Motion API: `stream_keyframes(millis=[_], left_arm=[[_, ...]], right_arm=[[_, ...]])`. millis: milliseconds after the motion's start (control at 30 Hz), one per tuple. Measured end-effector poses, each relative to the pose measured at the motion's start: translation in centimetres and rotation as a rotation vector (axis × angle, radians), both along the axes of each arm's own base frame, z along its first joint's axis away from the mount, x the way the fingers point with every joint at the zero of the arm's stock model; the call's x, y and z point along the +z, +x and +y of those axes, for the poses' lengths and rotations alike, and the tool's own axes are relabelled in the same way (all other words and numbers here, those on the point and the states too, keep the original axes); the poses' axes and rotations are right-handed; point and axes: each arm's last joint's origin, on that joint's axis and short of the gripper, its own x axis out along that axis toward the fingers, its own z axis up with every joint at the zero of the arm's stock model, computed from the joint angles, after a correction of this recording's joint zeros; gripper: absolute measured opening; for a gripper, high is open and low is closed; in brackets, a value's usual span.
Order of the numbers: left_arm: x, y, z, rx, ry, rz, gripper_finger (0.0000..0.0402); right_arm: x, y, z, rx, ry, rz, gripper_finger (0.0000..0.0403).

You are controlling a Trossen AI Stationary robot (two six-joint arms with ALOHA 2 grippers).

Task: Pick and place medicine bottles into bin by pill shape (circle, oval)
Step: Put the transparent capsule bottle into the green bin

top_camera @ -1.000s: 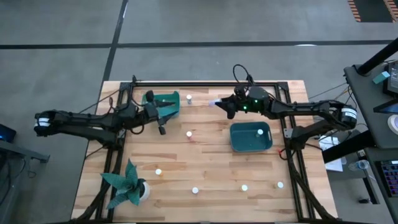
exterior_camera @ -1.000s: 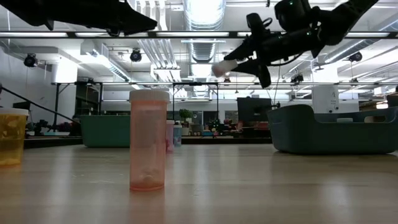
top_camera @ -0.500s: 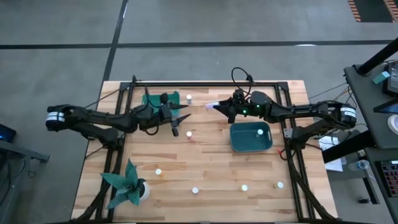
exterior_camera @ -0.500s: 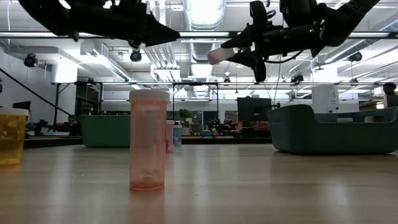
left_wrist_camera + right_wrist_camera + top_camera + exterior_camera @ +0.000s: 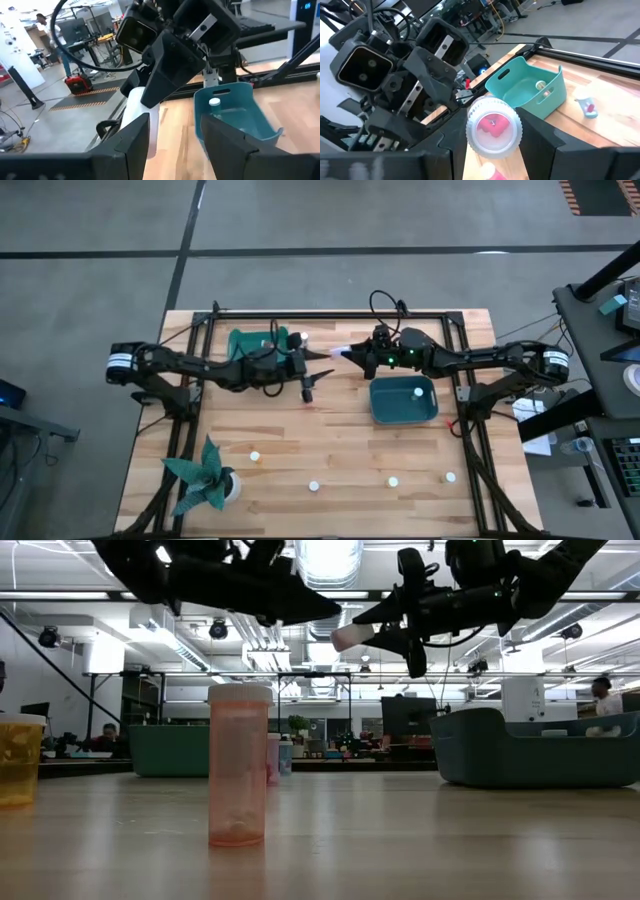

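A small medicine bottle (image 5: 339, 351) with a ridged white cap and pink pills showing through it (image 5: 494, 127) was held in the air above the middle of the wooden table (image 5: 340, 450), lying on its side with its cap toward the right arm. The right gripper (image 5: 347, 352) was clamped on it, one dark finger on each side. The left gripper (image 5: 322, 356) faced it from the other side, fingers parted, its tips just beside the bottle's bottom end; whether they touched it could not be told. In the left wrist view the white bottle (image 5: 140, 114) showed between that arm's own fingers (image 5: 131, 141). Below the right arm sat a teal bin (image 5: 404, 400) with one bottle inside (image 5: 417, 391). A second, lighter green bin (image 5: 250, 343) stood behind the left arm, also with a bottle in it (image 5: 540, 85). More small white-capped bottles (image 5: 313, 486) stood scattered along the near part of the table, close to a teal paper plant (image 5: 205, 473) at one corner. People showed in the room beyond.
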Motion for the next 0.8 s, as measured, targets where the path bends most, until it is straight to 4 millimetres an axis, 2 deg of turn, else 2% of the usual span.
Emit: stream_keyframes(millis=[200, 367, 600, 800], left_arm=[[-0.6, 0.8, 0.5, 0.143, 0.048, 0.036, 0.022], [-1.4, 1.5, 0.8, 0.155, 0.08, 0.074, 0.0258], [-1.9, 2.3, 1.0, 0.163, 0.082, 0.087, 0.0262], [-1.7, 2.3, 1.0, 0.168, 0.083, 0.085, 0.0235]], right_arm=[[0.0, 0.0, 0.0, -0.001, 0.007, 0.0, 0.0137], [0.0, 0.0, 0.0, -0.004, 0.043, -0.011, 0.0137], [0.0, 0.0, 0.0, -0.007, 0.089, -0.018, 0.0137], [0.0, 0.0, 0.0, -0.008, 0.091, -0.016, 0.0137]])
